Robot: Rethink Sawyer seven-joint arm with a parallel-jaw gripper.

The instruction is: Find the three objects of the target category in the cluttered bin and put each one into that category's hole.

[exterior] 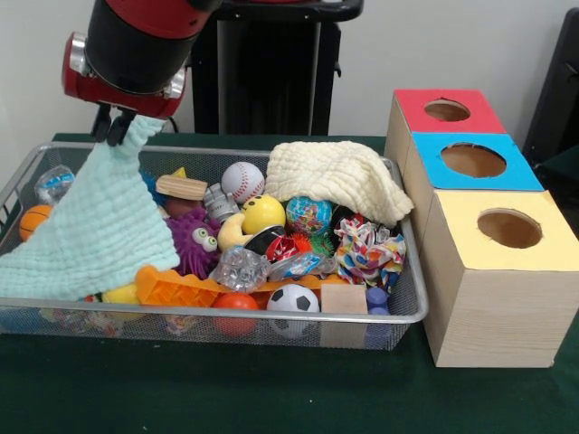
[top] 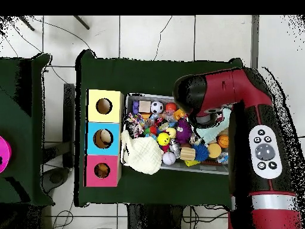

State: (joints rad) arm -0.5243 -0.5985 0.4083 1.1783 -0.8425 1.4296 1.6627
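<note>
A corner of the pale green cloth (exterior: 90, 231) is pinched in the gripper (exterior: 115, 129) and lifted above the left end of the wire bin (exterior: 409, 312), its lower edge draped over toys. Three boxes (exterior: 493, 280) with holes are set beside the bin on the tabletop (exterior: 271, 398).

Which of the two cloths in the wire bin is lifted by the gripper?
The pale mint green waffle cloth, pinched at its top corner by the gripper. The cream yellow cloth lies draped over the toys, untouched.
</note>
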